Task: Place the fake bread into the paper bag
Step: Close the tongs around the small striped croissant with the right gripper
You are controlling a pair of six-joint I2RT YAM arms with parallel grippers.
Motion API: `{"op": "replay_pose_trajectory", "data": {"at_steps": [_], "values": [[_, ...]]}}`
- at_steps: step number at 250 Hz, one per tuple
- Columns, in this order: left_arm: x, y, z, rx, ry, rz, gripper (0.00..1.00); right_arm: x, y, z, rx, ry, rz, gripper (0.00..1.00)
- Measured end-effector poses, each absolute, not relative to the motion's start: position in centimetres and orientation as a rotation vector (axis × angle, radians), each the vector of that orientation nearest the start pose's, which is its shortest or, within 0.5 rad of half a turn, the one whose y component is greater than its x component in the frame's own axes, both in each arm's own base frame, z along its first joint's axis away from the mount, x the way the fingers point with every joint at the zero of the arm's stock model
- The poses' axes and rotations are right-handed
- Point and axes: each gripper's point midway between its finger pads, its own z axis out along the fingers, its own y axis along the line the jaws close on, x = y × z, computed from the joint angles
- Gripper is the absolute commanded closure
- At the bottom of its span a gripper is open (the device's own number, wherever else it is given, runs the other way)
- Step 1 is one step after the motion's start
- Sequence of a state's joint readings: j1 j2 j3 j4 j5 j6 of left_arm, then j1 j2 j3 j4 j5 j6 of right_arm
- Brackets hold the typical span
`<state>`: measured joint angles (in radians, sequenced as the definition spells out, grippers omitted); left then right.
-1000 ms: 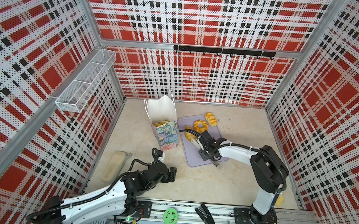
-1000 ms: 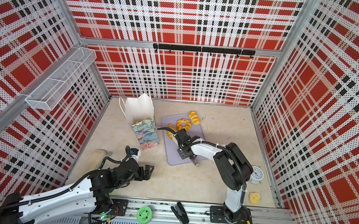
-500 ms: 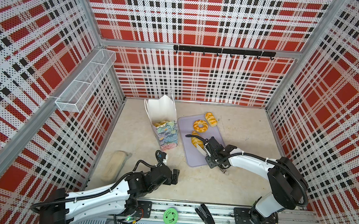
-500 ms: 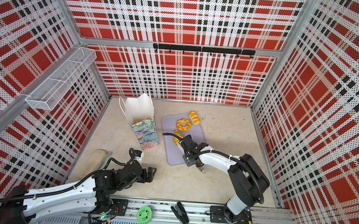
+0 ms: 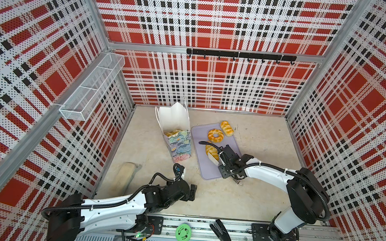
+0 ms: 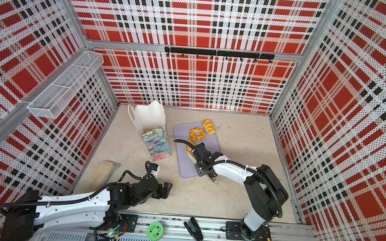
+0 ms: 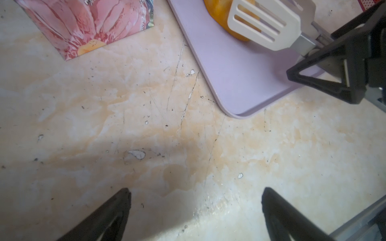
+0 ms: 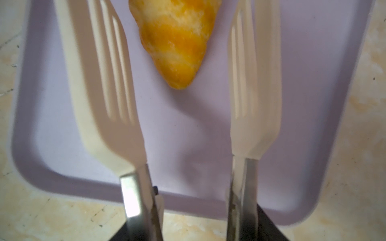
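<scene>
The right gripper (image 5: 225,161) reaches over the near end of the lavender tray (image 5: 209,172). Its jaws are clamped on the metal arms of a pair of tongs (image 8: 104,94). The two white slotted blades of the tongs stand apart. In the right wrist view the pointed end of a croissant (image 8: 177,41) lies on the tray in the gap between the blades, out toward their far ends. There is bare tray on either side of it, and neither blade touches it there. In both top views the blades sit at the croissant's near end.

Farther back on the tray lie a ring (image 5: 215,135) and, just beside it, a striped bun (image 5: 226,128). The paper bag (image 5: 180,144) stands upright just left of the tray, and yellow pastries (image 5: 172,132) show inside its open mouth.

The left gripper (image 7: 195,191) hangs low over the bare table (image 7: 146,125), near the bag and the tray corner. Its jaws are wide apart and hold nothing.
</scene>
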<state>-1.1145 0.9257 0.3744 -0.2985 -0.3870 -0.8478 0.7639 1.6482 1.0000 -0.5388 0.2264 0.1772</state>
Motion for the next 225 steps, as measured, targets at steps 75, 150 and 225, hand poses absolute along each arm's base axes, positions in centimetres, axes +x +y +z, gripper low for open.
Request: {"op": "replay_pose_trajectory", "data": {"at_steps": [75,150,225], "values": [[17.1,-20.5,7.5,0.147,2.378,-0.497,0.01,30.2,23.7,4.5,-0.727,2.606,-0.036,0.41],[17.0,-20.9,7.4,0.171,2.386,-0.481,0.01,31.2,24.4,4.6,-0.720,2.603,-0.046,0.41],[17.0,-21.0,7.4,0.175,2.384,-0.482,0.01,31.3,24.0,4.0,-0.735,2.620,-0.100,0.45]]}}
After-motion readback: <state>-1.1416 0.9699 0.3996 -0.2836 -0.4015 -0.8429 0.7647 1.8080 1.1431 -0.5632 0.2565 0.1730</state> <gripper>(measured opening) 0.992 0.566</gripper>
